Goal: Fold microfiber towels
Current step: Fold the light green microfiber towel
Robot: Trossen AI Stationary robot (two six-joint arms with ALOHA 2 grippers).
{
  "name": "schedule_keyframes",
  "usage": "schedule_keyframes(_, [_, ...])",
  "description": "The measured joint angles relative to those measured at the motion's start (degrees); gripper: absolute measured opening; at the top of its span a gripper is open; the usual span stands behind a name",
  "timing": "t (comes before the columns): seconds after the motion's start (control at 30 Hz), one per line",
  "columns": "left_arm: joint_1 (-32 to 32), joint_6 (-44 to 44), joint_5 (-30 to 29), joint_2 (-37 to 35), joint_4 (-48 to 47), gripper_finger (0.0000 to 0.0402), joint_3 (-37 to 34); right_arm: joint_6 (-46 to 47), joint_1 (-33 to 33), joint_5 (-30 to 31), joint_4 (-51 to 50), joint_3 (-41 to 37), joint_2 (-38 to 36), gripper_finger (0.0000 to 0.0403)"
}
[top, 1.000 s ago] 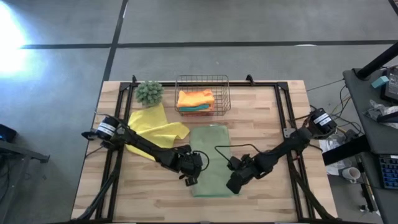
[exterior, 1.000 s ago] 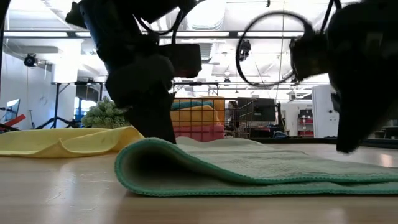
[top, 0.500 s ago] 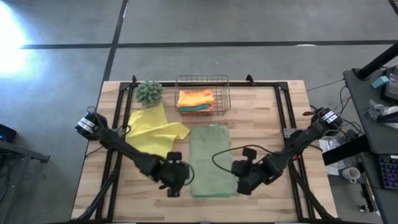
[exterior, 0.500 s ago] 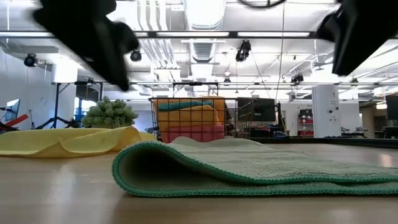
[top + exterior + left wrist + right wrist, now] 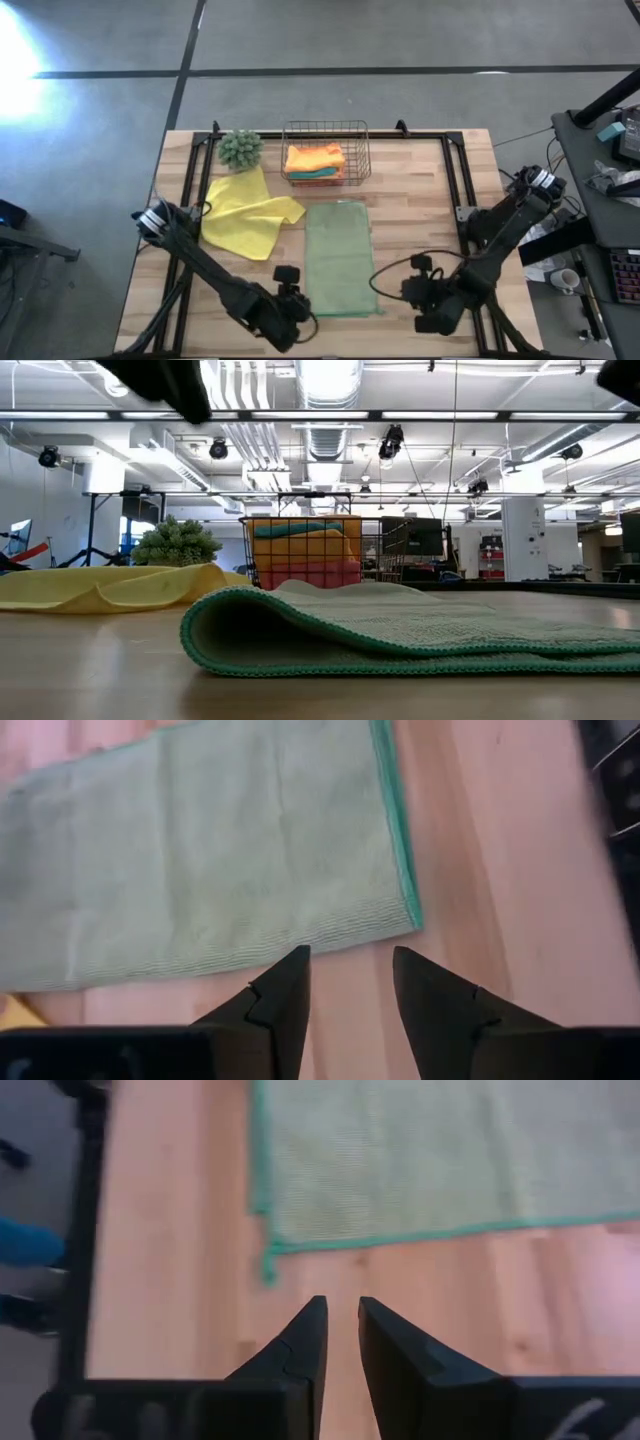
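Lying flat mid-surface, sage towel (image 5: 340, 258) folded lengthwise; soft, light, prob. grippy. Pinch near-edge corners. Left gripper (image 5: 347, 982) fingers apart, right gripper (image 5: 341, 1338) fingers narrow, both empty.

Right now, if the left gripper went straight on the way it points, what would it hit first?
Probably the near edge of the green towel. The left gripper, open and empty, points at it across a strip of bare table. Its height above the table is unclear.

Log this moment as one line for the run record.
green towel: folded, flat on table | left claw: open, empty, beside towel's near corner | right claw: nearly closed, empty, off towel's other near corner
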Motion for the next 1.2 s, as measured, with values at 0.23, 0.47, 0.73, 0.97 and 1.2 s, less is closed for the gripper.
schedule_keyframes(0.23, [-0.86,-0.04,0.04,10.15,-4.42,0.0129,9.7,-1.24,2.11,0.01,9.51,-2.4,1.3,0.0054])
schedule_keyframes(0.47, [-1.53,-0.05,0.02,15.27,-4.01,0.0129,16.2,-2.73,2.5,-0.68,11.29,-2.06,4.92,0.0054])
schedule_keyframes(0.73, [-1.67,-0.12,1.91,16.47,-4.03,0.0129,16.16,-4.72,1.75,-5.07,14.33,-2.04,9.46,0.0075])
schedule_keyframes(0.97, [-1.18,-0.15,10.01,16.47,-4.04,0.0129,16.16,-10.23,1.68,-4.59,15.73,-0.34,10.98,0.0088])
schedule_keyframes(1.2, [-1.09,-0.31,10.38,16.44,-3.97,0.0147,16.01,-14.38,-0.48,-5.87,17.84,1.51,13.41,0.0113])
